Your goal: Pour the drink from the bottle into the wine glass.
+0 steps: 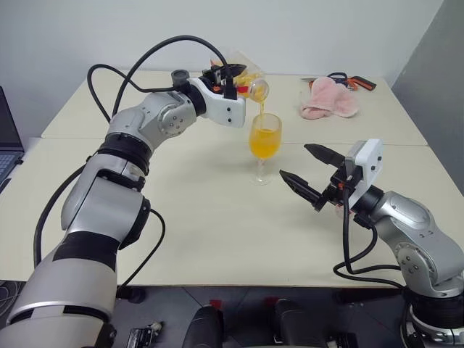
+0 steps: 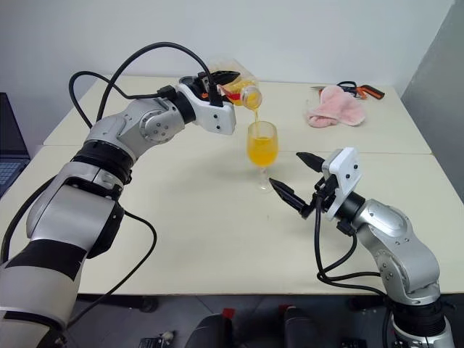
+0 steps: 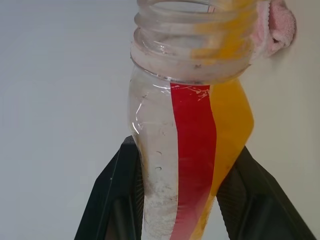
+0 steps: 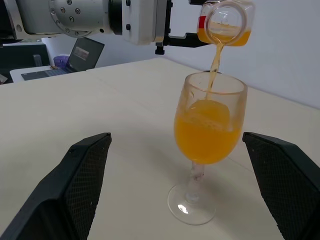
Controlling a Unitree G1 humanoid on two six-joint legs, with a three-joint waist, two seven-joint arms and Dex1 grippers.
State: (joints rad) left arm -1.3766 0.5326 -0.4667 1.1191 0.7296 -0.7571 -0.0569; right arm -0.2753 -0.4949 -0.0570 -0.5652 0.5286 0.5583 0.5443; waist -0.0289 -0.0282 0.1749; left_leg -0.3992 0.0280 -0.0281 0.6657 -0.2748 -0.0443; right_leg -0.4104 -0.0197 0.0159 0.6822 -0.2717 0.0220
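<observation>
The left gripper (image 1: 230, 76) is clamped on the bottle (image 1: 251, 85), tipped over with its uncapped mouth right above the wine glass (image 1: 264, 148). A thin stream of the drink (image 4: 206, 130) runs down into the bowl, which is over half full. The glass stands upright on the table (image 1: 217, 217), about mid-table. The right gripper (image 1: 310, 172) hovers just beside the glass, fingers spread wide, holding nothing. A pink cloth (image 1: 328, 99) lies at the far edge.
</observation>
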